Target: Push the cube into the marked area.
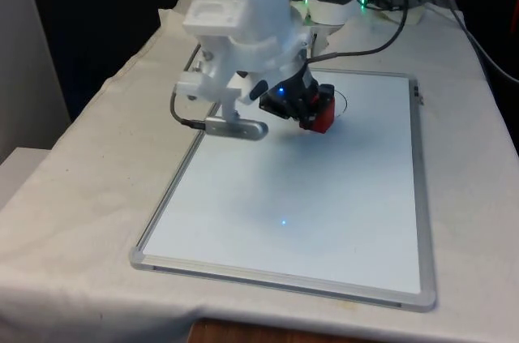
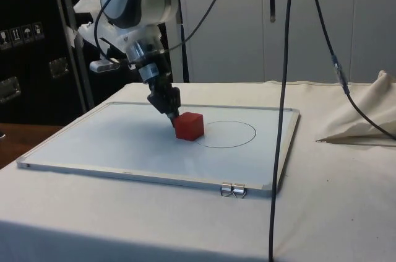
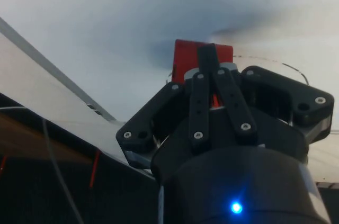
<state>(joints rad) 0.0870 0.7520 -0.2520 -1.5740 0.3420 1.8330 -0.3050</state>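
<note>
**Operator:** Where is the cube, and what is the end effector doing?

**Manual:** You will find the red cube (image 2: 189, 126) resting on the whiteboard (image 2: 124, 144), which lies flat on the white cloth (image 2: 334, 212). In the side view the cube sits at the edge of the drawn circle (image 2: 230, 134), touching or just overlapping its line on the side nearer the arm. Most of the cube is outside the ring.

**Operator:** And the gripper?

**Manual:** The gripper (image 2: 171, 115) is tilted down towards the board, with its tip against the cube's face on the side away from the circle. In the wrist view, you see the two black fingers (image 3: 207, 65) drawn together with no gap between them, pressed to the cube (image 3: 185, 60) and not clasped around it. The gripper grasps nothing.

**Operator:** What does the front view add?

**Manual:** There the cube (image 1: 324, 116) shows just beside the gripper (image 1: 306, 118), on the front view's right of it, at the board's far half. Two binder clips (image 2: 233, 190) hold the board's near edge in the side view.
</note>
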